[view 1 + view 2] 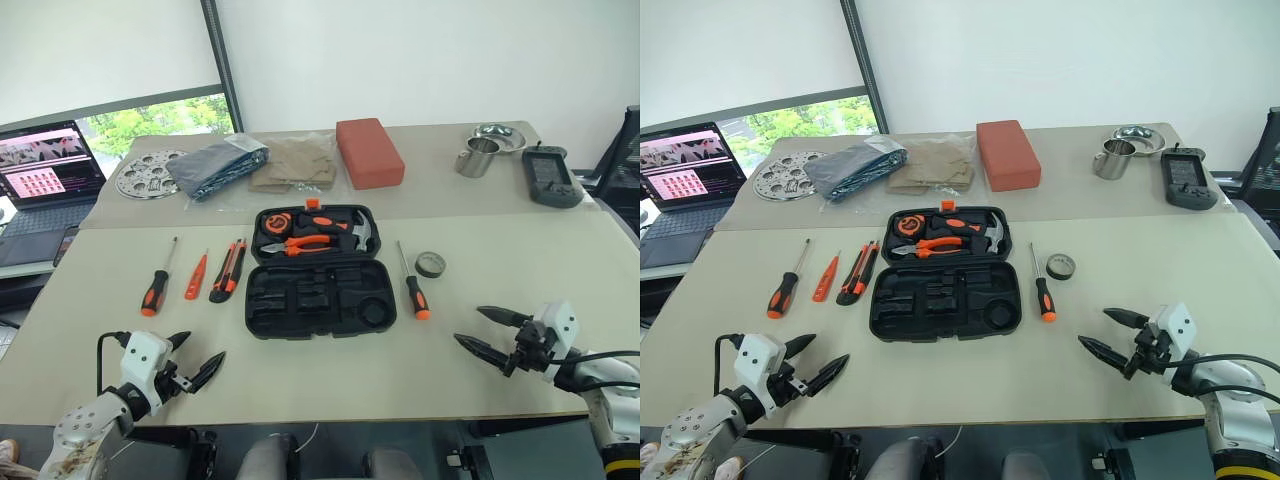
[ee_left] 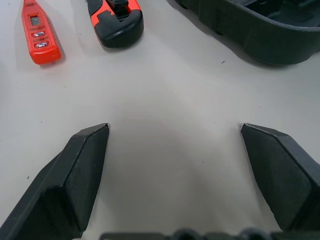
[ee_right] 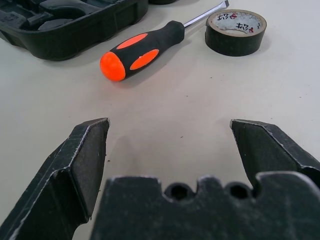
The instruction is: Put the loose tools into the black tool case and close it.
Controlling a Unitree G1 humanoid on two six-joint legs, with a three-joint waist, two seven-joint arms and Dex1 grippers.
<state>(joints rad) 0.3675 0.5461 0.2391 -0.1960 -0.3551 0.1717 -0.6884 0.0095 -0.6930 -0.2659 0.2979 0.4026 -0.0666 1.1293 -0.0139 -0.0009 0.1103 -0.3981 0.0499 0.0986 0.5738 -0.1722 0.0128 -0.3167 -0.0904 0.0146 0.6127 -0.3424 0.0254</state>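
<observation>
Black tool case (image 1: pixel 320 275) lies open mid-table, pliers and hammer in its far half. To its left: screwdriver (image 1: pixel 157 283), slim orange voltage tester (image 1: pixel 196 277), utility knife (image 1: pixel 228 271). To its right: second screwdriver (image 1: pixel 412 283), tape roll (image 1: pixel 430 264). Left gripper (image 1: pixel 197 362) and right gripper (image 1: pixel 480 332) hover near the table's front edge, jaws spread wide, empty.

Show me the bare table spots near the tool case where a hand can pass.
Free: the near strip between the tool case and both open grippers, left and right. Crowded: left of the case, where screwdriver, slim tester and knife lie close; right, screwdriver beside tape roll.
</observation>
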